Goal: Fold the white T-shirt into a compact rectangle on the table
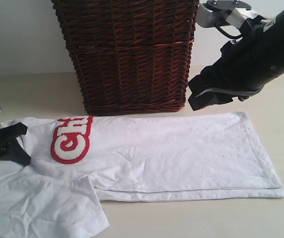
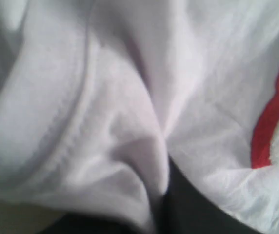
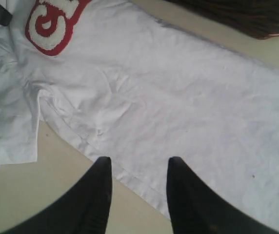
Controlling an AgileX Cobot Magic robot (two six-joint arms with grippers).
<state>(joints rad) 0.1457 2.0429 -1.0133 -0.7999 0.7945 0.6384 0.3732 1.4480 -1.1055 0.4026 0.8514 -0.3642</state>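
Note:
The white T-shirt (image 1: 181, 153) lies on the table (image 1: 33, 94), folded lengthwise, hem to the right and red-outlined lettering (image 1: 71, 141) near the left. One sleeve spreads toward the front left corner. My left gripper (image 1: 22, 146) sits low at the shirt's left end. In the left wrist view a bunched fold of the T-shirt (image 2: 129, 97) is pinched between its dark fingers (image 2: 193, 204). My right gripper (image 1: 201, 96) hovers open above the shirt's far right edge, next to the basket. In its wrist view its gripper (image 3: 137, 163) is empty over the shirt's long folded edge (image 3: 178, 97).
A tall dark brown wicker basket (image 1: 127, 54) stands right behind the shirt at the table's back, close to the right gripper. Bare table (image 3: 56, 195) shows in front of the shirt and to both sides of the basket.

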